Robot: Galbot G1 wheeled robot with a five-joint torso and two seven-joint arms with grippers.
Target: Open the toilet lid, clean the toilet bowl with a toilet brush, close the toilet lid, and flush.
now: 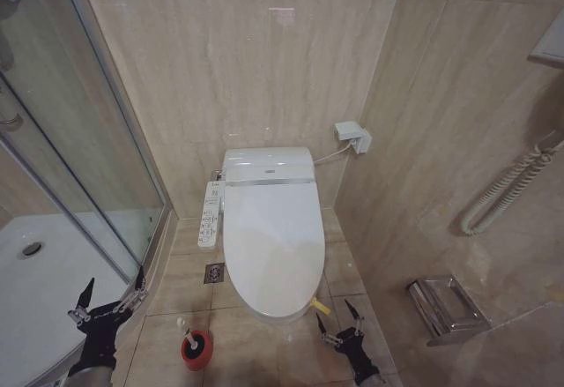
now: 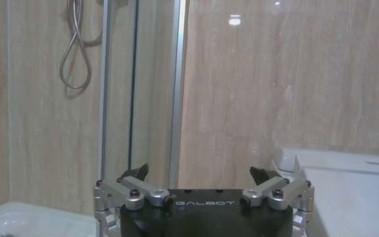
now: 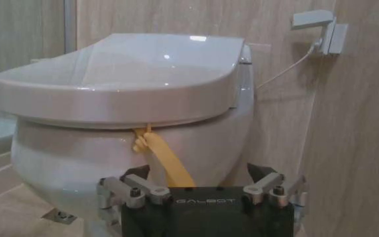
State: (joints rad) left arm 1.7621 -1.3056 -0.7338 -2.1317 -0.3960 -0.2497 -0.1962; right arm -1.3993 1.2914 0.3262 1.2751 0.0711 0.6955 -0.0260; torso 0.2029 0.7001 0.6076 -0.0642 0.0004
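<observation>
The toilet lid (image 1: pixel 271 228) is lying shut over the toilet bowl (image 3: pixel 77 163), so opening seems the step in hand. The right gripper (image 1: pixel 340 323) is hovering wide open and empty beside the lid's front edge, near what looks like a yellow strap (image 3: pixel 163 160); next it needs hooking. The left gripper (image 1: pixel 110 303) is waiting open by the shower's edge, and the toilet brush (image 1: pixel 189 334) is sitting in its red holder (image 1: pixel 198 352).

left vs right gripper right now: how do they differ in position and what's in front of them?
The left gripper hangs by the shower enclosure, off to the side of the toilet; the right gripper sits low at the front of the toilet bowl. The right gripper is close to the yellow strap tied to the closed toilet lid; the left gripper faces glass and wall. Both are open, holding nothing.
</observation>
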